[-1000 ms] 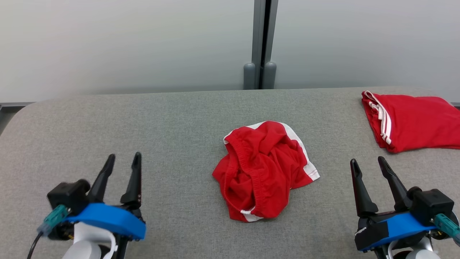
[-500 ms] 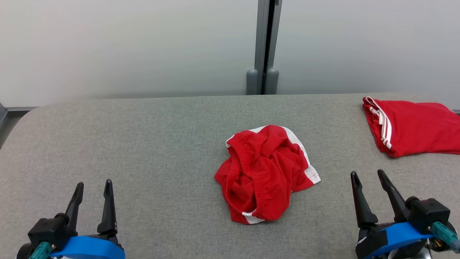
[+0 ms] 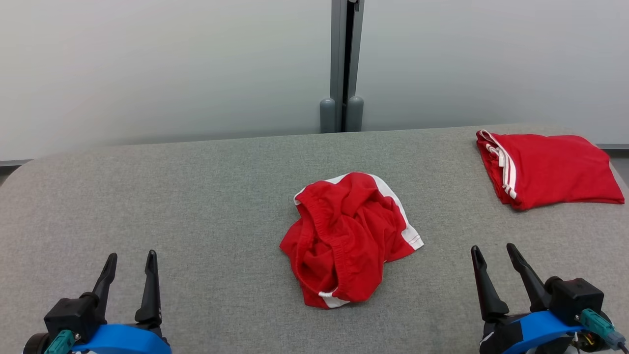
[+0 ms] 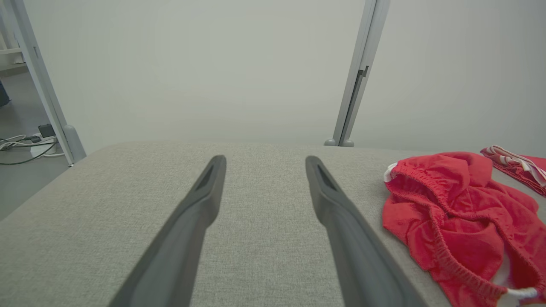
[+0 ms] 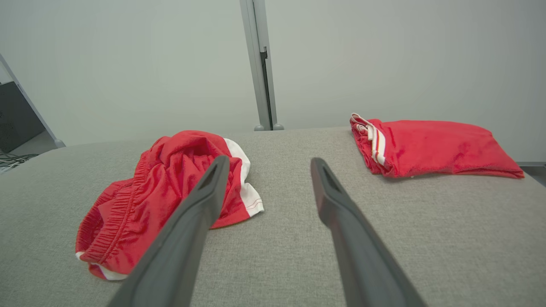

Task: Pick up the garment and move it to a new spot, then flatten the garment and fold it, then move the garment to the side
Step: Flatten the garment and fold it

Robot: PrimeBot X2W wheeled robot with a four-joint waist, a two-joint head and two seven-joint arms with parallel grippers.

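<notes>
The left gripper point(image 3: 132, 254) is sitting nearer the camera than a second ago; it and the right gripper point(image 3: 493, 247) are gaping wide, holding nothing, while the garment point(image 3: 344, 236) is lying crumpled on the middle of the table point(image 3: 196, 196).

1. This is probably looking like a robotics lab or test bay rather than a home: pale, blank partition panels point(image 3: 147, 64) are closing off the space, joined by a grey metal post point(image 3: 342, 59).
2. A grey fabric-covered worktable point(image 3: 196, 196) is standing before them.
3. Loose cables point(image 4: 17, 144) are lying on the bare grey floor point(image 4: 17, 183) beside it.
</notes>
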